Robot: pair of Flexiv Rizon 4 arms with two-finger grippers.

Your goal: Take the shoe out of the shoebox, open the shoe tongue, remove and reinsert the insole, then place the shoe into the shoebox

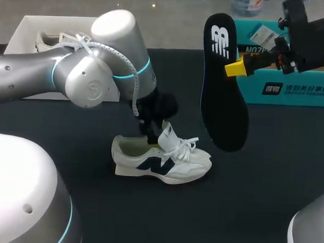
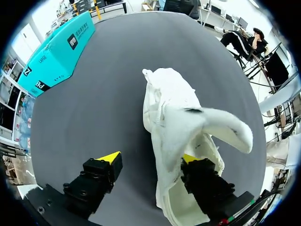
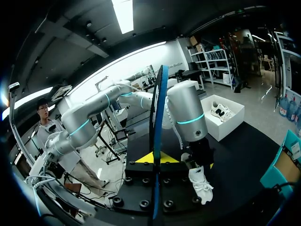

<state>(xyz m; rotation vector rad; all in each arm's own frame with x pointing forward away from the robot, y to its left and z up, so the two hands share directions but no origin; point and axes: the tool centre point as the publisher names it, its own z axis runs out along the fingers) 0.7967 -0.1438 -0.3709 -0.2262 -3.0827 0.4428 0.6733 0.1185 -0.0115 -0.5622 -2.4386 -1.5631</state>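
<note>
A white sneaker (image 1: 161,162) with a dark logo lies on its sole on the black table (image 1: 266,190), tongue pulled up. My left gripper (image 1: 151,133) is at its heel opening. In the left wrist view this gripper (image 2: 149,158) is open: one finger is inside the sneaker (image 2: 174,117), the other is out over the table, clear of the side wall. Up at the right, my right gripper (image 1: 235,67) is shut on the black insole (image 1: 224,84), which hangs upright in the air. In the right wrist view the insole (image 3: 158,108) shows edge-on between the right gripper's (image 3: 155,159) fingers.
A white shoebox (image 1: 26,35) with a second white shoe in it stands at the back left. At the back right lies a teal box (image 1: 292,90). The left arm's elbow (image 1: 100,59) looms over the table's left half.
</note>
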